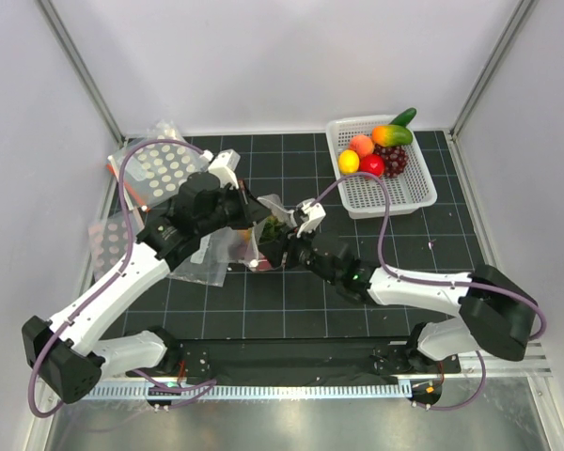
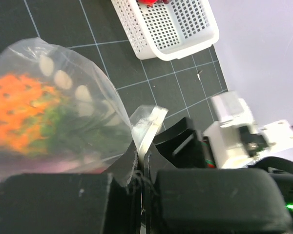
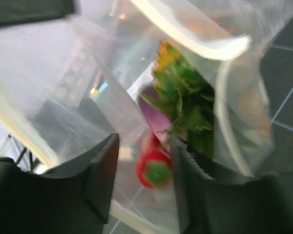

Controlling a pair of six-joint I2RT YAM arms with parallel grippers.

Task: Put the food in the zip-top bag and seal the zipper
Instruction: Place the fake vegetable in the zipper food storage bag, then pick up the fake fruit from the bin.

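Pinching the mouth edge of the zip-top bag (image 2: 83, 92) with the left gripper (image 2: 140, 168), jaws pressed together, midway across the black mat (image 1: 291, 301). Facing the open mouth with the right gripper (image 3: 144, 183), jaws spread. Showing pineapple (image 2: 19, 112) and red fruit (image 3: 154, 171) inside the bag. Farther back right, white basket (image 1: 395, 193) holding other fruit.

The top camera looks down from behind onto the whole mat (image 1: 263, 301). Both wrist cameras sit close against the zip-top bag (image 2: 63, 97), which all three share; the left's upper edge catches the basket (image 2: 176, 29).
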